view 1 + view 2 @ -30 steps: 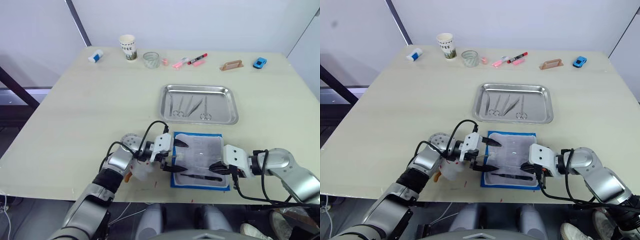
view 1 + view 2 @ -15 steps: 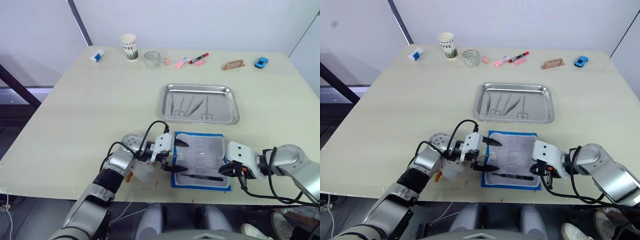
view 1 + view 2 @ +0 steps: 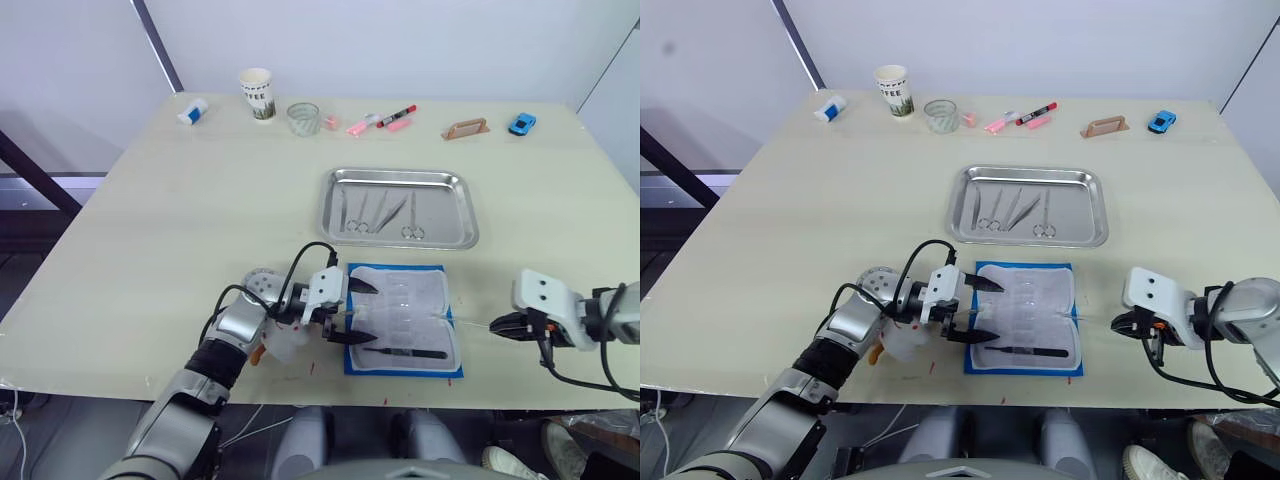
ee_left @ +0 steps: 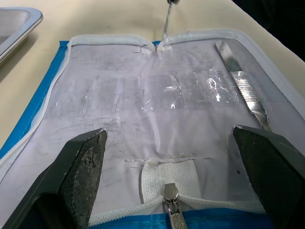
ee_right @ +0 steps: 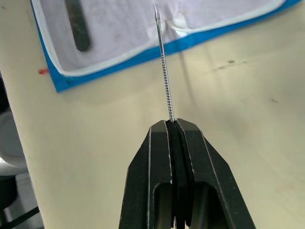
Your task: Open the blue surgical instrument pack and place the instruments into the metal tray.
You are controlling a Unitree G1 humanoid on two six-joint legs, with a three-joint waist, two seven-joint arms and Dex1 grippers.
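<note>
The counter [image 3: 150,200] carries the metal tray [image 3: 400,178], shiny and rimmed, with five slim instruments [image 3: 378,213] inside. Nearer lies the blue surgical instrument pack [image 3: 402,320], spread open, whitish lining up, one dark tool [image 3: 403,351] in it. The left end effector [image 3: 355,313] is released over its edge; the right end effector [image 3: 497,326], beside it, is clenched on a thin probe [image 5: 164,67].
</note>
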